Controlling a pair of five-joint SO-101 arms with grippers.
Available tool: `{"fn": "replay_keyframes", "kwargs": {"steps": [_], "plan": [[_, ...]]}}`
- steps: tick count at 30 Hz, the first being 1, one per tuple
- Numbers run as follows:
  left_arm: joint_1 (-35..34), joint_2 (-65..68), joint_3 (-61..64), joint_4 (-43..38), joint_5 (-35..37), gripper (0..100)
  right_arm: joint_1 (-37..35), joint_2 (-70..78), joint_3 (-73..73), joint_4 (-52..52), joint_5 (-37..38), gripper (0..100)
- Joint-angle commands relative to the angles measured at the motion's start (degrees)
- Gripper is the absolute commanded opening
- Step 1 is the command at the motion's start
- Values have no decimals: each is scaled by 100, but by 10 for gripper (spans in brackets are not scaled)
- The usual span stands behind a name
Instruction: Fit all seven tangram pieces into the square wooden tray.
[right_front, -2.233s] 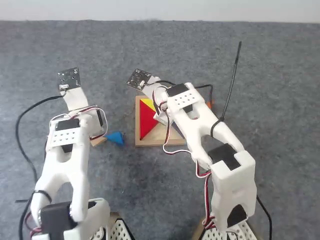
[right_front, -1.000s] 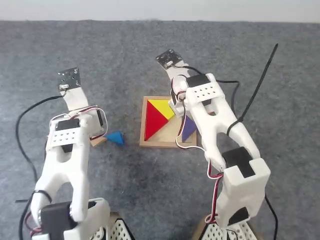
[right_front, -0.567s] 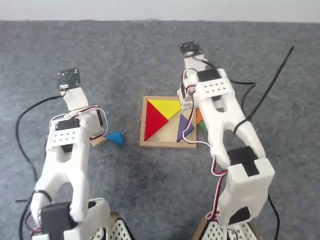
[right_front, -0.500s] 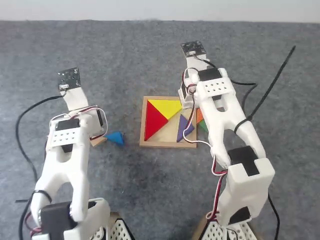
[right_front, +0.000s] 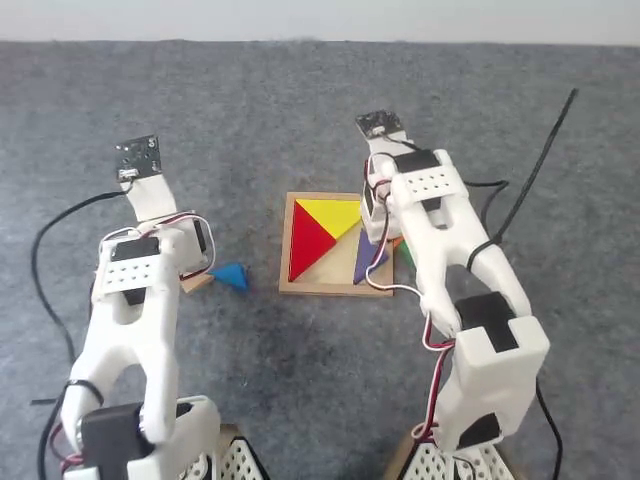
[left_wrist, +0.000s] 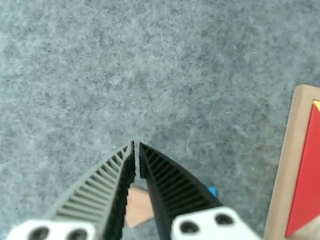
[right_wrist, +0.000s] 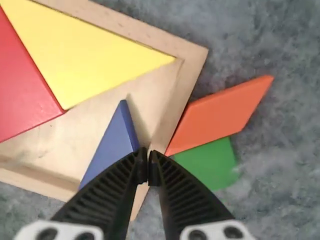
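High view, tray: the square wooden tray (right_front: 285, 245) lies on grey carpet (right_front: 300, 100) between the left arm (right_front: 135, 300) and the right arm (right_front: 440, 240), close to the right arm.
Seated pieces: the red triangle (right_front: 308, 245) and the yellow triangle (right_front: 330, 213) meet edge to edge in the tray. The purple triangle (right_wrist: 112, 145) lies on the bare floor beside them, its point toward the yellow one.
Loose pieces, right side: the orange parallelogram (right_wrist: 220, 112) and the green piece (right_wrist: 207, 162) lie on the carpet outside the tray and touch each other. The orange one sits against the rim.
Loose pieces, left side: the blue piece (right_front: 232, 276) and the tan wooden piece (left_wrist: 138, 209) lie on the carpet by the left arm, apart from the tray.
Right gripper (right_wrist: 148, 162): jaws closed tip to tip with nothing held. The tips are over the tray rim, between the purple triangle and the orange parallelogram.
Left gripper (left_wrist: 136, 150): jaws closed to a hairline slit and empty, above the carpet over the tan wooden piece.
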Motion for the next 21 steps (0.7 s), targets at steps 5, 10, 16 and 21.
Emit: {"fn": "replay_keyframes", "kwargs": {"steps": [5, 10, 16, 21], "plan": [[-18, -9, -268, 18, -53, 12, 110, -462, 360, -145, 158, 6], [-18, -9, -277, 18, -53, 12, 75, -514, 633, -154, 281, 6], [-18, 0, -277, 18, -53, 12, 110, -919, 448, 189, 369, 6], [-18, 0, -277, 18, -53, 12, -382, -1587, 448, 57, 651, 6]]}}
